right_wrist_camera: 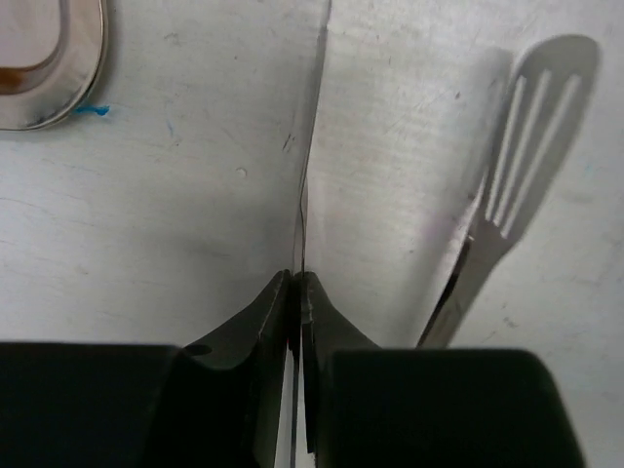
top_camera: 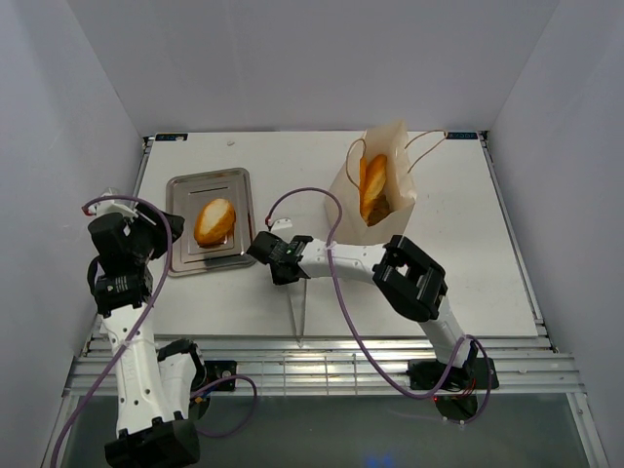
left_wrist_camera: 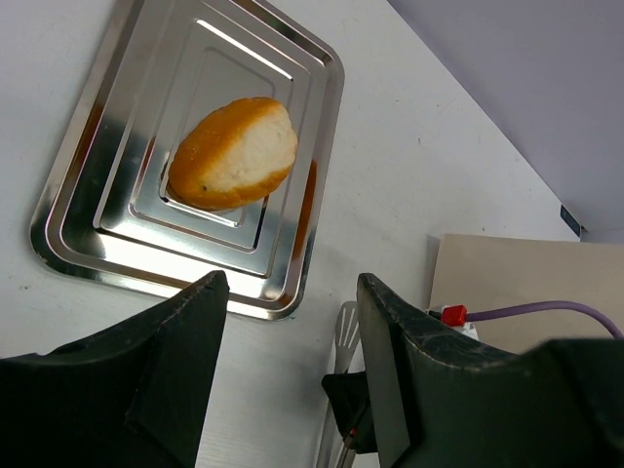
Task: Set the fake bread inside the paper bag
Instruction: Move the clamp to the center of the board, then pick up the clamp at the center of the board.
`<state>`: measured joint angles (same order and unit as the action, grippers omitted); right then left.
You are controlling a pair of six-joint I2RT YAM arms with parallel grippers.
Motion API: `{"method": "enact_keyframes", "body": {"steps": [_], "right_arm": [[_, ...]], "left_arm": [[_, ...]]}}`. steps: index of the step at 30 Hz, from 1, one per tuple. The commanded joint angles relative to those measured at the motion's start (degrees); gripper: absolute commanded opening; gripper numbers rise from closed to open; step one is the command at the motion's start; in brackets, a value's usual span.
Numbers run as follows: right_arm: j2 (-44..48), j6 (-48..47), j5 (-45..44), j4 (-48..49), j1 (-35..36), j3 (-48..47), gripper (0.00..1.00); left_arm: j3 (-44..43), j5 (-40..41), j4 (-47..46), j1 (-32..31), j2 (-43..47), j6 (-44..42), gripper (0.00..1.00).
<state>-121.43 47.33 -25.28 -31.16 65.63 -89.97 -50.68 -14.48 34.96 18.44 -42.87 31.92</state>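
One oval piece of fake bread (top_camera: 214,221) (left_wrist_camera: 234,153) lies on the steel tray (top_camera: 180,190) (left_wrist_camera: 88,205). Another golden piece (top_camera: 373,190) sits inside the paper bag (top_camera: 398,146) (left_wrist_camera: 507,278) at the back right. My left gripper (top_camera: 154,234) (left_wrist_camera: 292,288) hovers open beside the tray's left edge, with nothing between its fingers. Just right of the tray, my right gripper (top_camera: 278,258) (right_wrist_camera: 297,278) is low on the table and shut on one thin arm of the silver tongs (top_camera: 297,307) (right_wrist_camera: 312,146). The tongs' slotted arm (right_wrist_camera: 531,127) (left_wrist_camera: 348,336) spreads out to the right.
White walls enclose the table on three sides. A purple cable (top_camera: 336,283) loops over the right arm above the table. The tongs' pointed end reaches toward the table's near edge (top_camera: 302,341).
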Motion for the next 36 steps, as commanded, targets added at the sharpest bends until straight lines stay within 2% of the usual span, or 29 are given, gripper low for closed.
{"method": "enact_keyframes", "body": {"steps": [1, 2, 7, 10, 11, 12, 14, 15, 17, 21, 25, 28, 31, 36], "right_arm": [[1.5, -12.2, -1.8, 0.7, -1.6, 1.7, 0.13], [1.4, -16.9, -1.3, 1.5, -2.3, 1.6, 0.13], [0.0, -26.0, -5.3, 1.7, -3.9, -0.8, 0.17], [-1.2, -31.3, -5.0, 1.7, -5.2, -2.8, 0.26], [-1.1, -32.6, -4.9, 2.2, -5.3, -3.2, 0.3], [-0.7, -35.0, -5.0, 2.8, -5.2, -3.4, 0.41], [1.0, -36.8, -4.5, 4.6, -5.2, -3.1, 0.54], [1.6, -37.5, -4.3, 5.0, -5.1, -3.1, 0.65], [3.9, -39.0, -5.0, 5.1, -4.6, -3.3, 0.75], [8.4, -39.2, -5.9, 4.0, -3.1, -3.7, 0.86], [13.0, -35.7, -7.7, -1.6, -0.4, -2.8, 0.96], [18.5, -31.7, -9.8, -2.2, 1.6, 4.6, 0.94], [25.5, -28.9, -5.5, 0.7, 2.4, 15.2, 0.92], [34.9, -24.6, -4.5, 10.0, 4.6, 30.3, 0.98]], "left_arm": [[1.4, -1.3, -1.6, 0.2, 0.4, -1.0, 0.66], [2.1, -1.5, -1.8, 0.2, 0.5, -1.0, 0.66], [3.3, -2.7, -2.5, 0.2, 0.2, -1.0, 0.66], [3.9, -2.7, -3.0, 0.2, -0.1, -1.5, 0.66], [4.1, -2.6, -3.1, 0.2, -0.1, -1.7, 0.66], [4.3, -2.4, -3.4, 0.2, -0.5, -1.8, 0.66], [4.5, -2.3, -3.5, 0.2, -1.0, -2.1, 0.66], [4.6, -2.7, -3.6, 0.2, -1.2, -2.1, 0.66], [4.9, -3.1, -3.8, 0.2, -1.7, -2.2, 0.66], [5.9, -3.8, -5.2, 0.3, -1.3, -1.8, 0.66], [5.9, -3.9, -5.3, 0.3, -2.0, -2.0, 0.66], [5.6, -3.7, -5.1, 0.2, -2.1, -2.1, 0.66], [5.8, -3.8, -5.3, 0.3, -2.3, -1.8, 0.66], [6.5, -5.1, -5.6, 0.2, -2.7, -0.9, 0.66]]}}
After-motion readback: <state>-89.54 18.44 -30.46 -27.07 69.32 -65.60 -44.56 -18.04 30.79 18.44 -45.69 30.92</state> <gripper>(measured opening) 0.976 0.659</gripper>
